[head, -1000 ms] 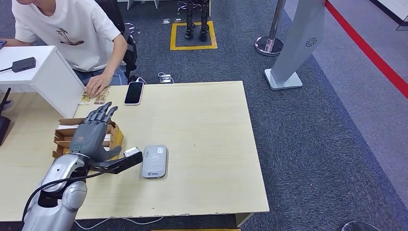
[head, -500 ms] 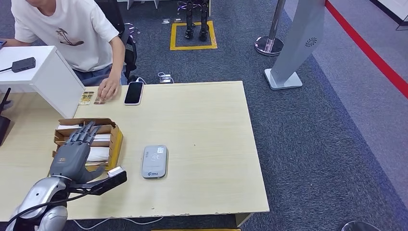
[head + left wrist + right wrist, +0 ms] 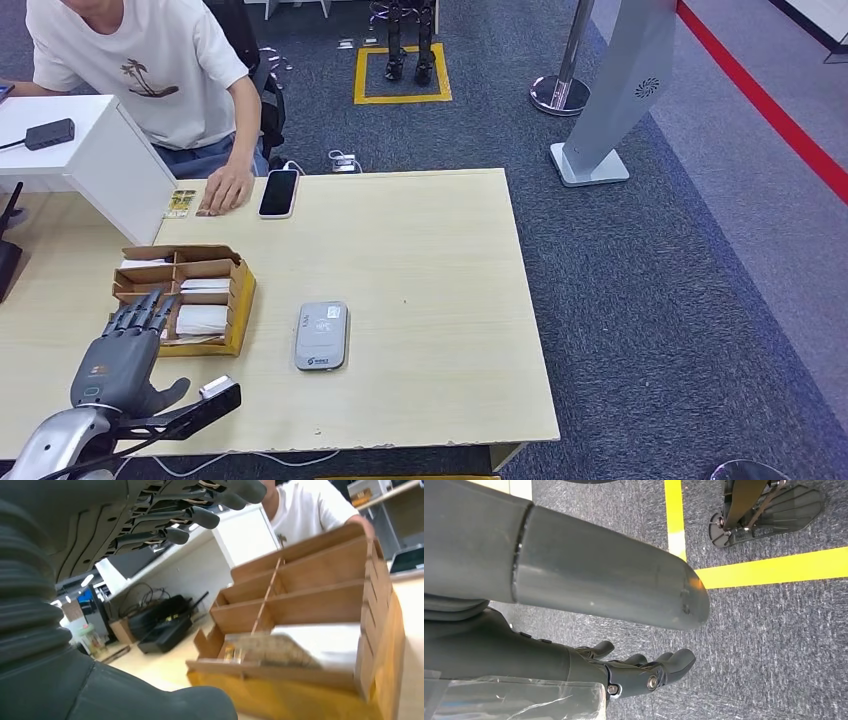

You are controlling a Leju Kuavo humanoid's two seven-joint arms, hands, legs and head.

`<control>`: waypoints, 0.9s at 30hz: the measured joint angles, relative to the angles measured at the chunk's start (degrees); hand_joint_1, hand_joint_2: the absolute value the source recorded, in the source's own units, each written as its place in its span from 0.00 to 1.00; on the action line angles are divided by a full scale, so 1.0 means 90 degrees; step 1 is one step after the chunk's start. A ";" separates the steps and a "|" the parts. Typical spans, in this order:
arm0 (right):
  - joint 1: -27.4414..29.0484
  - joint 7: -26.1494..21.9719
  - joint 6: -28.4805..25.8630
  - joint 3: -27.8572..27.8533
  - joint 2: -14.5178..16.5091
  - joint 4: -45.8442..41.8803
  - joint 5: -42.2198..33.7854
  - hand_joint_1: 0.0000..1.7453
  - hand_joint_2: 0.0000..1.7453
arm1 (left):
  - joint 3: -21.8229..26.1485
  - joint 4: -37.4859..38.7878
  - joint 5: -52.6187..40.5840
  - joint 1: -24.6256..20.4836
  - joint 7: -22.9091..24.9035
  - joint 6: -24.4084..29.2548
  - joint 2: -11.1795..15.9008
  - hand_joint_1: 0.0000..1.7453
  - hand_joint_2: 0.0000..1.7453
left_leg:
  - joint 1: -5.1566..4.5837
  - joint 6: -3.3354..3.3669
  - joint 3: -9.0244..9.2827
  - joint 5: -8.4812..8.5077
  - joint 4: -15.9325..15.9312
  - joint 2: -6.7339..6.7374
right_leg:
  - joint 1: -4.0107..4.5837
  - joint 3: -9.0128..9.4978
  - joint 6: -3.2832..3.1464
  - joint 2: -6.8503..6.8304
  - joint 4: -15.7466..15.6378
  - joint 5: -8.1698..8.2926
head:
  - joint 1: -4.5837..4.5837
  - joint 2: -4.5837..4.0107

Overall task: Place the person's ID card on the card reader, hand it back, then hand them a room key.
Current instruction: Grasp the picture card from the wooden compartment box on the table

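My left hand (image 3: 122,355) hovers low over the near left part of the table (image 3: 430,260), fingers spread and holding nothing. Its fingertips (image 3: 145,305) reach the near edge of the cardboard box (image 3: 238,290), whose compartments hold white key cards (image 3: 203,319). In the left wrist view the straight fingers (image 3: 200,515) stretch above the box (image 3: 300,605) and its cards (image 3: 320,640). The grey card reader (image 3: 322,336) lies bare to the right of the box. A person's hand (image 3: 228,189) rests on a card at the far edge, beside another card (image 3: 180,203). My right hand (image 3: 644,672) hangs over carpet, holding nothing.
A black phone (image 3: 279,192) lies next to the person's hand. A white raised counter (image 3: 95,150) stands at the far left with a small black device (image 3: 50,133) on it. A grey kiosk base (image 3: 590,165) and a stanchion (image 3: 560,95) stand on the carpet beyond the table.
My left hand has drawn back from over the box towards the near left table edge. The person's hand has slid right along the far edge towards the phone.
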 joint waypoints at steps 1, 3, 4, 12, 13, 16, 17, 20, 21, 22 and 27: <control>0.0000 -0.0001 0.0001 0.0000 -0.0002 0.0000 0.0031 0.00 0.00 | 0.0071 -0.0002 0.0105 0.0048 0.0000 -0.0086 0.0003 0.00 1.00 | 0.0000 -0.0001 0.0000 0.0000 0.0000 0.0000 | 0.0000 0.0000 0.0000 0.0000 0.0000 0.0000 | -0.0001 0.0000; -0.0001 -0.0005 0.0004 0.0000 -0.0012 -0.0001 0.0141 0.00 0.00 | 0.0250 0.0004 0.0478 0.0121 -0.0026 -0.0309 0.0042 0.00 1.00 | 0.0001 -0.0001 -0.0001 -0.0001 0.0000 0.0000 | 0.0000 0.0000 0.0000 0.0001 0.0000 0.0000 | 0.0000 0.0000; -0.0001 -0.0007 0.0005 0.0001 -0.0020 -0.0001 0.0201 0.00 0.00 | 0.0354 0.0012 0.0701 0.0150 -0.0050 -0.0417 0.0081 0.00 1.00 | 0.0001 -0.0001 -0.0001 -0.0001 0.0000 0.0001 | 0.0000 0.0000 0.0000 0.0001 0.0000 0.0000 | -0.0001 0.0000; -0.0012 -0.0010 0.0012 0.0000 -0.0069 -0.0004 0.0470 0.00 0.00 | 0.0957 0.0267 0.1167 0.0101 -0.0132 -0.0753 0.0328 0.00 1.00 | 0.0001 -0.0001 0.0001 0.0000 0.0000 -0.0001 | 0.0000 0.0001 0.0000 -0.0002 0.0000 0.0001 | 0.0000 0.0000; -0.0012 -0.0010 0.0012 0.0000 -0.0072 -0.0004 0.0477 0.00 0.00 | 0.0975 0.0299 0.1171 0.0081 -0.0132 -0.0757 0.0336 0.00 1.00 | 0.0000 -0.0001 0.0002 0.0000 0.0000 -0.0001 | 0.0000 0.0001 0.0000 -0.0002 0.0000 0.0001 | 0.0001 0.0000; -0.0015 -0.0001 0.0021 0.0000 -0.0073 -0.0005 0.0536 0.00 0.00 | 0.0990 0.0414 0.1184 -0.0022 -0.0134 -0.0778 0.0345 0.00 1.00 | 0.0000 -0.0001 0.0001 0.0000 0.0001 -0.0003 | 0.0000 0.0001 0.0000 -0.0003 -0.0001 0.0001 | 0.0001 0.0000; -0.0017 0.0008 0.0027 0.0000 -0.0073 -0.0005 0.0568 0.00 0.00 | 0.0990 0.0472 0.1188 -0.0075 -0.0134 -0.0789 0.0347 0.00 1.00 | 0.0000 -0.0001 0.0001 0.0000 0.0001 -0.0003 | 0.0000 0.0001 0.0000 -0.0003 -0.0001 0.0001 | 0.0001 0.0000; -0.0018 0.0047 0.0044 0.0000 -0.0073 -0.0005 0.0669 0.00 0.00 | 0.0987 0.0686 0.1202 -0.0292 -0.0135 -0.0803 0.0353 0.00 1.00 | 0.0000 -0.0001 0.0002 0.0000 0.0002 -0.0003 | 0.0000 0.0000 0.0000 -0.0003 -0.0001 0.0001 | 0.0000 0.0000; -0.0019 0.0056 0.0049 0.0000 -0.0073 -0.0005 0.0697 0.00 0.00 | 0.0985 0.0770 0.1204 -0.0385 -0.0137 -0.0802 0.0353 0.00 1.00 | 0.0001 -0.0001 0.0003 0.0000 0.0002 -0.0003 | 0.0001 0.0000 0.0000 -0.0003 -0.0001 0.0001 | 0.0000 0.0000; -0.0021 0.0063 0.0053 0.0000 -0.0073 -0.0006 0.0718 0.00 0.00 | 0.0979 0.0859 0.1204 -0.0485 -0.0138 -0.0802 0.0352 0.00 1.00 | 0.0001 -0.0001 0.0003 0.0000 0.0002 -0.0004 | 0.0001 0.0000 0.0000 -0.0003 -0.0001 0.0001 | -0.0001 0.0000; -0.0032 0.0074 0.0073 0.0000 -0.0073 -0.0007 0.0765 0.00 0.00 | 0.0948 0.1202 0.1204 -0.0841 -0.0148 -0.0800 0.0350 0.00 1.00 | 0.0001 -0.0001 0.0006 0.0000 0.0002 0.0001 | 0.0001 0.0000 -0.0001 0.0004 0.0000 0.0003 | -0.0001 0.0000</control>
